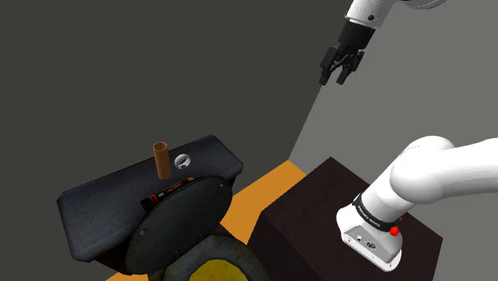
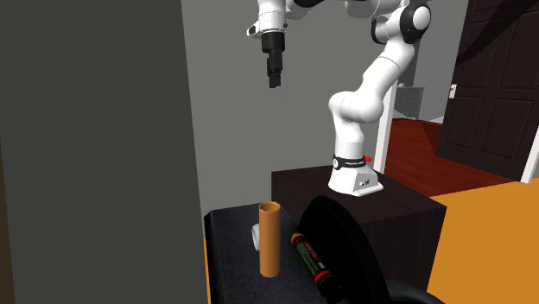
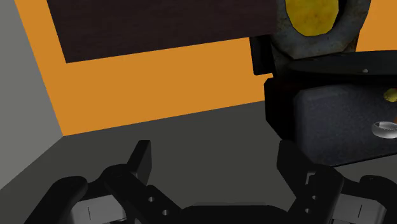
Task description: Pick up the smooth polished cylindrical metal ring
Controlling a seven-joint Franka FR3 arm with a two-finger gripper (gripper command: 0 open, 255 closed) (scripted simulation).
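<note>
We found the gripper (image 1: pixel 339 76) high in the upper right of the shoulder view, well apart from everything on the work surface. Its jaws stood wide open and held nothing. In the wrist view the two black fingers (image 3: pixel 143 159) rose far apart with only grey wall between them.

The ring (image 1: pixel 183 161), pale and silvery, lay left of centre in the shoulder view. It sat on the far part of a dark flat top (image 1: pixel 112 195), just beside an upright brown tube (image 1: pixel 161 160), on the tube's right. In the second exterior view it showed as a pale sliver low in the frame, behind the foot of the tube. A red-and-black cylinder (image 2: pixel 308 257) lay on the same top, nearer the lower edge of that view.

We judged the ring to be small, light and quite stiff, so it would not give under the pads. Its polished wall looked slippery, and an off-centre squeeze could have sent it skidding across the top. Its opening seemed to face upward, though we could not be sure. We thought the best hold was from above, with the pads on opposite sides of the outer wall. The hand would need turning so that neither finger came down on the tube.
</note>
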